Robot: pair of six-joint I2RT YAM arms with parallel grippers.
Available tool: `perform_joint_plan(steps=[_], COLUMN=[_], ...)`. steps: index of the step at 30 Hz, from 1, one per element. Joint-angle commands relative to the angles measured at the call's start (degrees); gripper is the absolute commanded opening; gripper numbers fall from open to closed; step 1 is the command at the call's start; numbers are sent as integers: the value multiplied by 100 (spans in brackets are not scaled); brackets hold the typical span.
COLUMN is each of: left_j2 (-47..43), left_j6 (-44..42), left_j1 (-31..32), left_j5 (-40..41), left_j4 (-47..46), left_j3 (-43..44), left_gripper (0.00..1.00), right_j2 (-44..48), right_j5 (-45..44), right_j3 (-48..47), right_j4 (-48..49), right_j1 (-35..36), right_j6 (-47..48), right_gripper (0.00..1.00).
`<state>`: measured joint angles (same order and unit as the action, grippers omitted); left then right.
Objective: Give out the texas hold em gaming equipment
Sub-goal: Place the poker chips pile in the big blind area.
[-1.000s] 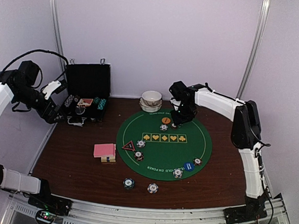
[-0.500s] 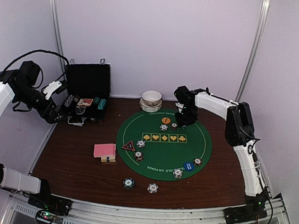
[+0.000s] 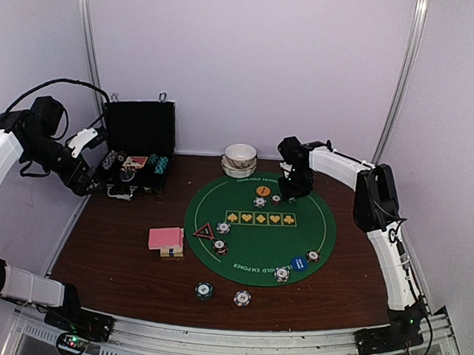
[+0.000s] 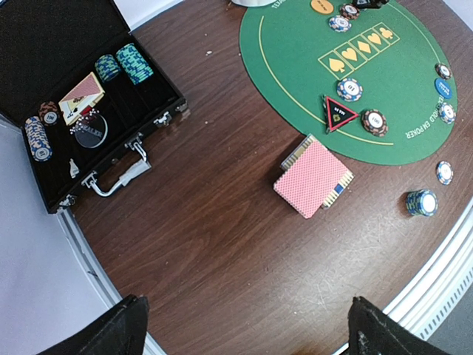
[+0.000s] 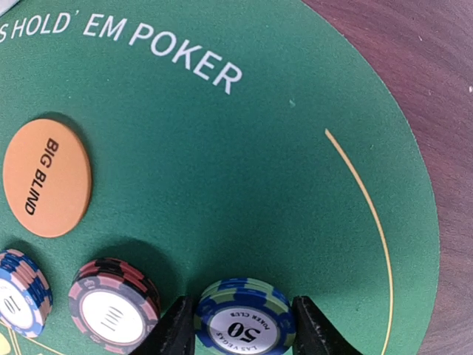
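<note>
The right gripper (image 3: 289, 193) is down at the far edge of the round green mat (image 3: 253, 244), one finger on each side of a blue-and-green chip (image 5: 244, 319) lying flat on the felt. Its white centre reads "50", with "LAS VEGAS" curved beneath. The fingers look right against its rim, but whether they pinch it or have let go I cannot tell. Just left of it in the wrist view sits a red-and-black chip (image 5: 113, 299), its number turned sideways and not clear to me, and beyond that a blue-and-orange chip (image 5: 21, 292) marked "10", cut by the frame. Above them lies the orange disc (image 5: 46, 177) — "BIG BLIND" in black — and the mat's white lettering reads "S HOLD' EM POKER". The left gripper (image 4: 247, 310) hangs high over the near left of the table (image 4: 207, 244), fingers spread wide and holding nothing. Below it the pink-backed deck (image 4: 312, 177) rests on bare wood just off the mat, near the red-rimmed triangle (image 4: 340, 113) on the felt; the triangle's print is too small to read, as is that on the blue disc (image 4: 442, 87). A teal stack (image 4: 421, 201) and a white chip (image 4: 443, 171) sit on the wood off the mat's near side. The black case (image 4: 44, 44) lies open at the far left — inside, a clear disc (image 4: 90, 131) says "DEALER".
</note>
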<state>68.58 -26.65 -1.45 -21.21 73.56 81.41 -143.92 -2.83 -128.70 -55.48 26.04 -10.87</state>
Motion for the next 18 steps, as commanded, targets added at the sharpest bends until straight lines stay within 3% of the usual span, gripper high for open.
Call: perform_joint_plan(steps=[1,6,12,18], left_j2=[42,33,8,4], left_j6=[-33,-11,3,2], left_j1=[-40,-35,-41,-40], left_j5=[-13,-61,-65,-14], left_j4=[-27,-29,-31,-28], left_j3=[174,183,182,180], left_gripper=[98,98,98,98], right_j2=[-44,259,908,2147], right_j5=[-6,13,144,118], right_j3=[-64,-90,-1,1069], right_j4=[-12,-6,-10,344], right_j1=[-47,-47,22,560], right_j6=[-84,-90,-118,-62], right_gripper=[48,58,60,72])
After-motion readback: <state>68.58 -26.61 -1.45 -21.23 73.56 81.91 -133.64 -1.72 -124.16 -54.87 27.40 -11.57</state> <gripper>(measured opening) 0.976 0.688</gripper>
